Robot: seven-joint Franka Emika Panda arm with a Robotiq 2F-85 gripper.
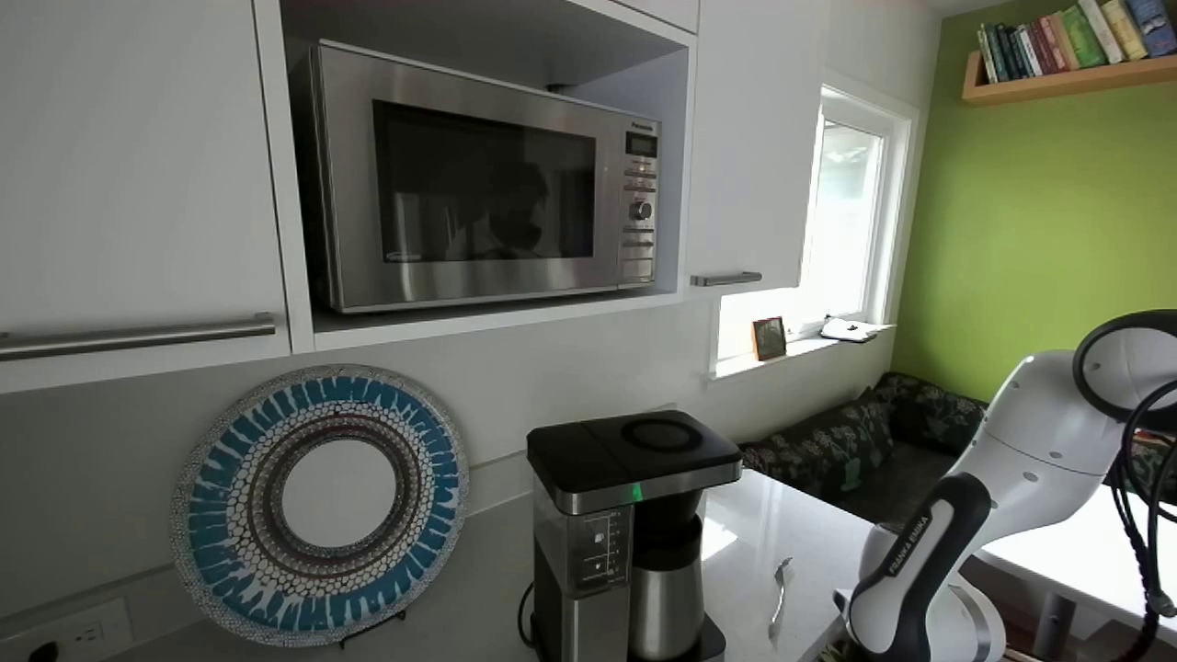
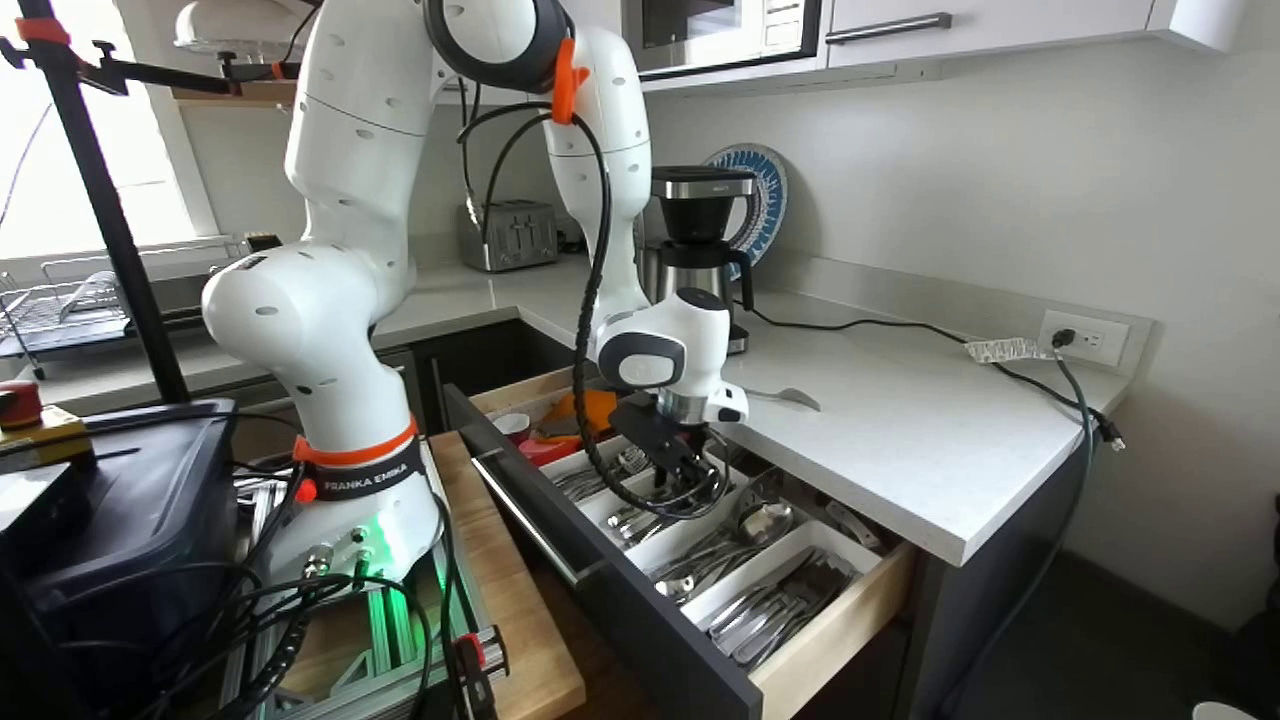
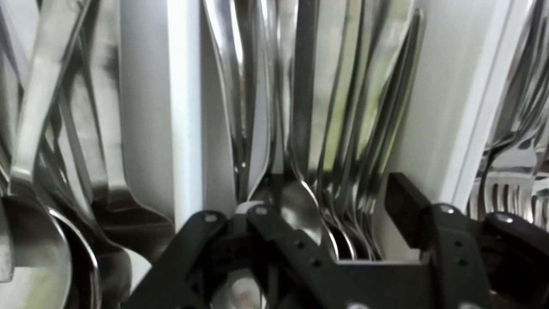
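The black two-fingered claw (image 3: 336, 199) stands spread over silver metal spoons (image 3: 301, 208) between the long edges of a white plastic tray compartment (image 3: 446, 86), apparently at a grasp-or-release step whose next move calls for clearing those edges.

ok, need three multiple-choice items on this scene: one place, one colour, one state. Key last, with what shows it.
1. Where is the gripper?
A. over the toaster
B. at the microwave
C. down at the spoons

2. What colour is the wall under the bookshelf?
A. green
B. red
C. blue

3. How is the drawer?
A. shut
B. pulled open
C. lying on the floor

C: the wrist view shows spoons right by its fingers.
A: an exterior view shows it plain green.
B: an exterior view shows its inside, out past the counter.
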